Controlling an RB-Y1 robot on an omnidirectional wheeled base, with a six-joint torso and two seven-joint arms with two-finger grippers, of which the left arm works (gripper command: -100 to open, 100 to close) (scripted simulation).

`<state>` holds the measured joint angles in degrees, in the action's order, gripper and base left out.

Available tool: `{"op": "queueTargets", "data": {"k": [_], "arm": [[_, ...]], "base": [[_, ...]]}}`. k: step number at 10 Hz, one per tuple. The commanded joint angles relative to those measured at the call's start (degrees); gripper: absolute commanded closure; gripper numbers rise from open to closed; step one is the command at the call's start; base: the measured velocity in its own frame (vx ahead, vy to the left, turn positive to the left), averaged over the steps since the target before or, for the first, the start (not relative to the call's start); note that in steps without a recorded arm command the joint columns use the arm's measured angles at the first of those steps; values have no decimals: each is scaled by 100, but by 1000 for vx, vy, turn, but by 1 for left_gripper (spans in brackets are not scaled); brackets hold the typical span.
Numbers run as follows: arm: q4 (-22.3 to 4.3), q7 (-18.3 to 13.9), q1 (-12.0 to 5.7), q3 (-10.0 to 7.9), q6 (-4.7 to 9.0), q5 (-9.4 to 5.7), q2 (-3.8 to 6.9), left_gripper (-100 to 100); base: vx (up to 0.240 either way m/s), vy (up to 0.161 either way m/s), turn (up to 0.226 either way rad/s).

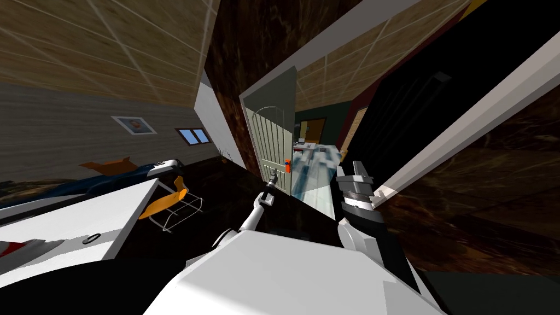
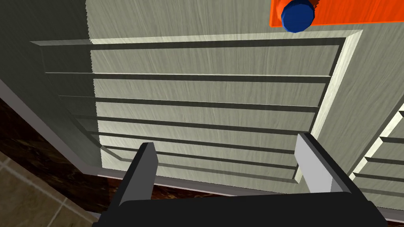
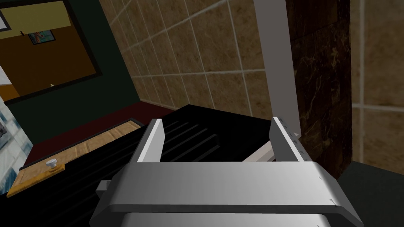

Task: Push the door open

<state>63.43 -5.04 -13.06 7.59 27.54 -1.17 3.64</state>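
Panelled door (image 1: 269, 143) at twelve o'clock stands ajar — left gripper (image 2: 225, 141) and right gripper (image 3: 217, 126) both spread, empty — more pushing remains.

Left arm (image 1: 252, 212) reaches forward, jaws spread apart; right arm (image 1: 356, 216) raised alongside, jaws likewise spread.
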Motion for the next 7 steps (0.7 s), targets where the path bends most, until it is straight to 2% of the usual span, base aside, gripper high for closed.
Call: {"op": "queueTargets", "data": {"k": [1,7], "arm": [[-247,-15,-147,55,-21,-8,-9,-100],[-1230,-48,-735,214,-12,-37,-105,-100]], "base": [[83,71,-78],[79,74,-67]]}}
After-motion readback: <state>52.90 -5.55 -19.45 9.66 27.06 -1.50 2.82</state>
